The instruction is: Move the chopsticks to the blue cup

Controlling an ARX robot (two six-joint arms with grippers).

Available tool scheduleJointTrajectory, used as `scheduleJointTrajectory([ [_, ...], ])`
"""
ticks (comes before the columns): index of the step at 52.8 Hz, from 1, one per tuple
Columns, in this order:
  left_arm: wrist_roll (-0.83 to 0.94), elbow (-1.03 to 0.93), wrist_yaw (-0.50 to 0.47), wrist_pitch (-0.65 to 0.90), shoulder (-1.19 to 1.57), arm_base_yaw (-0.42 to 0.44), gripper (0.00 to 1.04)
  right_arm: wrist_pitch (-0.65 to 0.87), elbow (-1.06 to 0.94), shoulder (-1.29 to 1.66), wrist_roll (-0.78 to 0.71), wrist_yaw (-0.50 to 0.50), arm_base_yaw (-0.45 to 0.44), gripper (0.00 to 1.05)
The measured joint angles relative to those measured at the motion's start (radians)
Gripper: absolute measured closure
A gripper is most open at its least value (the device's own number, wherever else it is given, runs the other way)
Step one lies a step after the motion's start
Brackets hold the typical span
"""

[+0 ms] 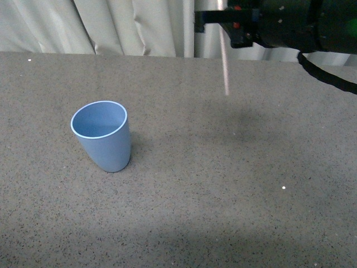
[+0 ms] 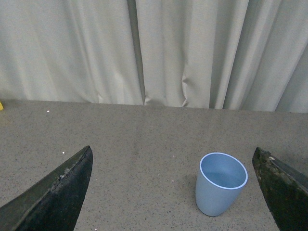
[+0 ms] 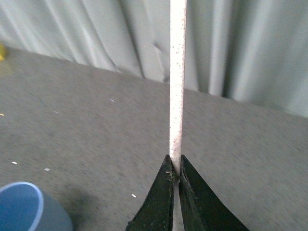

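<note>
One chopstick [image 3: 177, 86], likely light, stiff and slick, hangs clamped partway along its length in my right end effector [image 3: 176, 174], far-right of blue cup [image 1: 102, 137]; may pivot.

Blue cup [image 1: 103, 139] shared across all views

Grey, dark-flecked surface [image 1: 234, 212], matte, stone-like. Carries one blue cup [image 1: 103, 137], standing on its base, mouth up, soft shadow just right of it. Small white speck [image 1: 284, 187] right of cup, nearer camera; second speck [image 1: 29, 60] far behind cup, leftward.
</note>
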Motion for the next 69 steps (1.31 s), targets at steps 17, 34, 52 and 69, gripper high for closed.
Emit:
scheduleJointTrajectory([
  [17, 0.0, 0.0, 0.0, 0.0, 0.0, 0.0, 0.07, 0.175, 0.126, 0.12, 0.061, -0.106, 0.18, 1.04],
  [34, 0.0, 0.0, 0.0, 0.0, 0.0, 0.0, 0.07, 0.141, 0.225, 0.267, 0.062, -0.11, 0.233, 1.04],
  [52, 0.0, 0.0, 0.0, 0.0, 0.0, 0.0, 0.07, 0.132, 0.225, 0.324, 0.061, -0.114, 0.252, 1.04],
  [69, 0.0, 0.0, 0.0, 0.0, 0.0, 0.0, 0.07, 0.145, 0.196, 0.309, 0.079, -0.13, 0.238, 0.48],
])
